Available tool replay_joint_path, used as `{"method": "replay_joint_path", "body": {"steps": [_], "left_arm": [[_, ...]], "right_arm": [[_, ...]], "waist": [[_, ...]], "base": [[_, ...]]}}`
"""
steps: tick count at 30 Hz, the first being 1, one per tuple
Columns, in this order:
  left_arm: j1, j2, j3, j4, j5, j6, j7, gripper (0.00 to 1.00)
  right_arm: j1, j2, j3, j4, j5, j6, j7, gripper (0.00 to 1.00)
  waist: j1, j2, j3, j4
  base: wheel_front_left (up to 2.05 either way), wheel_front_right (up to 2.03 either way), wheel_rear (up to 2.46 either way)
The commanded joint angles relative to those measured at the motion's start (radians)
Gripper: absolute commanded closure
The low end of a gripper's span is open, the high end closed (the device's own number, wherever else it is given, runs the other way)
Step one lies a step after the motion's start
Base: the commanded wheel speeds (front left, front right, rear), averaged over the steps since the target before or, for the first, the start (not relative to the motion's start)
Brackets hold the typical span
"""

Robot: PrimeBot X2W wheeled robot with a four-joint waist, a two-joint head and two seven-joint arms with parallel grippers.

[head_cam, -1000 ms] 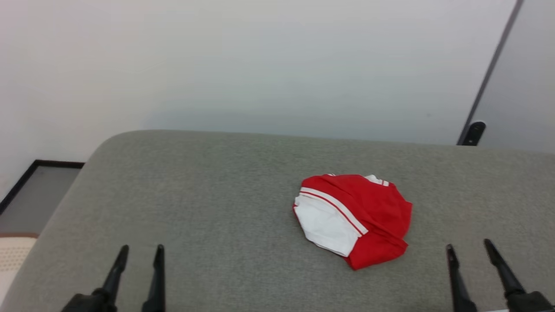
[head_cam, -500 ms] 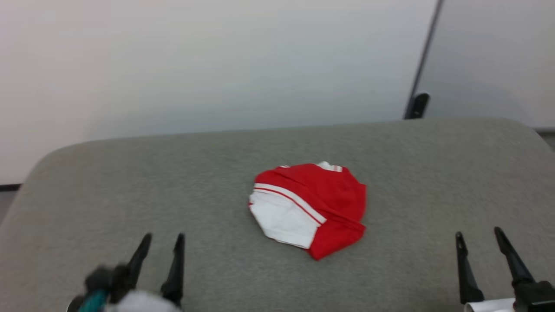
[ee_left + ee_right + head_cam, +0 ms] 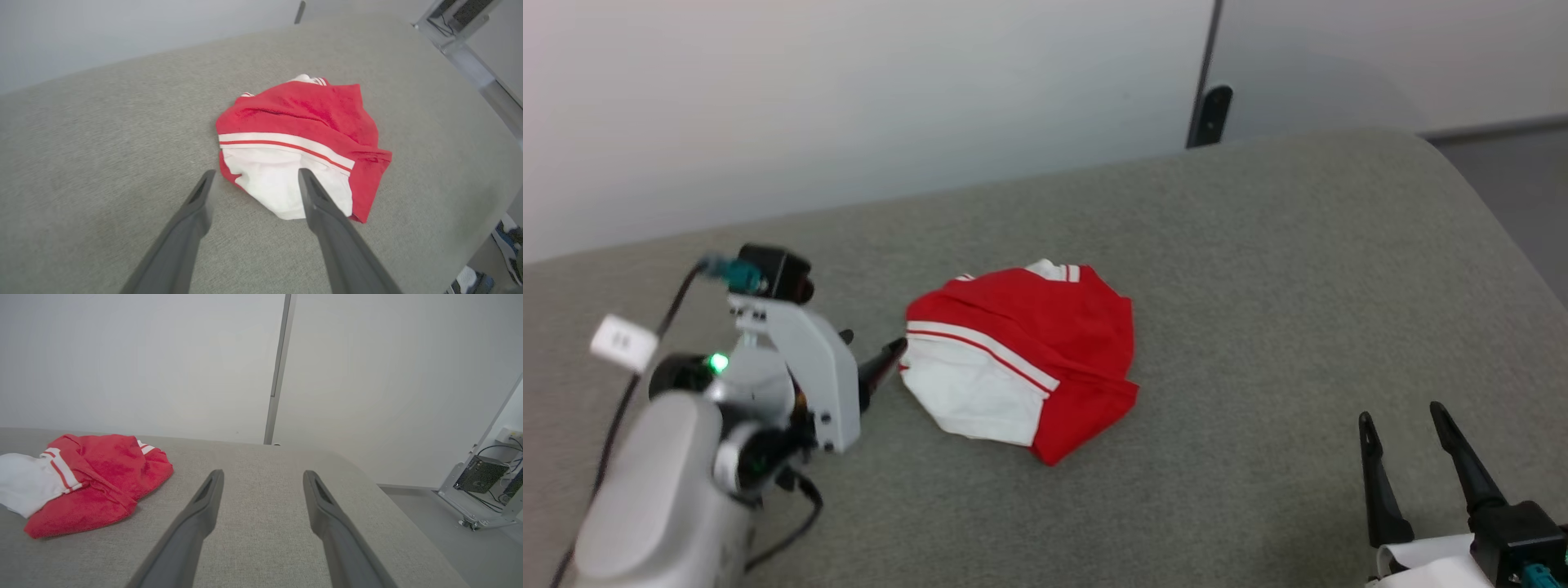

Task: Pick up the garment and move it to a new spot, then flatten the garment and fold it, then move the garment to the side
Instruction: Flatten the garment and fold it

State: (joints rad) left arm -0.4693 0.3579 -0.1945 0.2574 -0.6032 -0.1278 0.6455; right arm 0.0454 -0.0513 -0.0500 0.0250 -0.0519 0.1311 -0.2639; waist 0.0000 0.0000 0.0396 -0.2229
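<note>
The garment (image 3: 1045, 327), bright red with a white striped panel, lies crumpled on the grey padded table (image 3: 1258, 245). My left gripper (image 3: 872, 343) points at its left edge, open, with one fingertip (image 3: 894, 351) right by the white panel. In the left wrist view the garment (image 3: 310, 110) lies just ahead, and the left gripper (image 3: 256, 173) straddles the white panel's near edge with nothing held. My right gripper (image 3: 1401, 416) rests open near the table's front right, well clear of the cloth. In the right wrist view the right gripper (image 3: 263, 473) is empty, with the garment (image 3: 106, 469) to its left.
A pale wall with a dark vertical strip (image 3: 1205, 73) stands behind the table. The table's rounded right end drops to grey floor (image 3: 1519, 163). A metal frame (image 3: 470, 53) stands beyond that end, with electronics (image 3: 482, 473) on it. A shoe (image 3: 504, 241) shows on the floor.
The head camera has swung, shifting the whole picture left. My left arm has reached in to the garment's left edge. The right gripper has moved a little sideways or along the table, and the garment has stayed put.
</note>
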Motion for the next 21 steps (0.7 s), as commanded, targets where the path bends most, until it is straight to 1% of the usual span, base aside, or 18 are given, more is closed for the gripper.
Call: {"method": "replay_joint_path", "body": {"steps": [1, 5, 6, 8, 11, 13, 15, 17, 18, 19, 20, 21], "left_arm": [[-0.035, 0.006, -0.003, 0.017, -0.006, 0.008, 0.046, 0.00], [-0.116, 0.006, -0.028, 0.072, -0.022, 0.037, 0.194, 0.00], [-0.131, 0.006, -0.036, 0.082, -0.022, 0.040, 0.223, 0.00], [-0.157, 0.009, -0.043, 0.109, -0.025, 0.060, 0.276, 0.00], [-0.187, 0.023, -0.065, 0.145, -0.005, 0.080, 0.342, 0.00], [-0.202, 0.024, -0.078, 0.163, 0.002, 0.085, 0.366, 0.00], [-0.210, 0.020, -0.080, 0.188, 0.003, 0.099, 0.383, 0.00], [-0.218, 0.024, -0.094, 0.212, 0.016, 0.097, 0.391, 0.00], [-0.220, 0.017, -0.094, 0.231, 0.011, 0.105, 0.396, 0.00], [-0.223, 0.009, -0.096, 0.245, 0.008, 0.110, 0.402, 0.08], [-0.226, 0.005, -0.104, 0.256, 0.012, 0.109, 0.408, 0.24], [-0.228, 0.003, -0.109, 0.269, 0.016, 0.115, 0.416, 0.52]], "right_arm": [[-0.017, 0.002, 0.007, 0.003, 0.008, -0.001, -0.001, 0.00], [-0.029, 0.002, 0.020, 0.011, 0.023, -0.001, -0.001, 0.00], [-0.034, 0.002, 0.023, 0.014, 0.027, -0.001, -0.001, 0.00], [-0.043, 0.002, 0.029, 0.016, 0.032, -0.001, -0.001, 0.00], [-0.053, 0.002, 0.034, 0.020, 0.040, -0.001, -0.001, 0.00], [-0.058, 0.002, 0.035, 0.022, 0.045, -0.001, -0.001, 0.00], [-0.062, 0.002, 0.037, 0.024, 0.047, -0.001, -0.001, 0.00], [-0.068, 0.002, 0.040, 0.024, 0.052, -0.001, -0.001, 0.00], [-0.072, 0.002, 0.041, 0.024, 0.053, -0.001, -0.001, 0.00], [-0.076, 0.002, 0.042, 0.024, 0.054, -0.001, -0.001, 0.00], [-0.078, 0.002, 0.042, 0.024, 0.056, -0.001, -0.001, 0.00], [-0.079, 0.002, 0.043, 0.025, 0.058, -0.001, -0.001, 0.00]], "waist": [[0.0000, 0.0000, 0.054, -0.051], [0.0000, 0.0000, 0.081, -0.077], [0.0000, 0.0000, 0.087, -0.083], [0.0000, 0.0000, 0.099, -0.094], [0.0000, 0.0000, 0.117, -0.109], [0.0000, 0.0000, 0.128, -0.116], [0.0000, 0.0000, 0.138, -0.122], [0.0000, 0.0000, 0.148, -0.127], [0.0000, 0.0000, 0.151, -0.129], [0.0000, 0.0000, 0.155, -0.130], [0.0000, 0.0000, 0.157, -0.131], [0.0000, 0.0000, 0.160, -0.132]], "base": [[0.00, 0.00, 0.00], [0.00, 0.00, 0.00], [0.00, 0.00, 0.00], [0.00, 0.00, 0.00], [0.00, 0.00, 0.00], [0.00, 0.00, 0.00], [0.00, 0.00, 0.00], [0.00, 0.00, 0.00], [0.00, 0.00, 0.00], [0.00, 0.00, 0.00], [0.00, 0.00, 0.00], [0.00, 0.00, 0.00]]}}
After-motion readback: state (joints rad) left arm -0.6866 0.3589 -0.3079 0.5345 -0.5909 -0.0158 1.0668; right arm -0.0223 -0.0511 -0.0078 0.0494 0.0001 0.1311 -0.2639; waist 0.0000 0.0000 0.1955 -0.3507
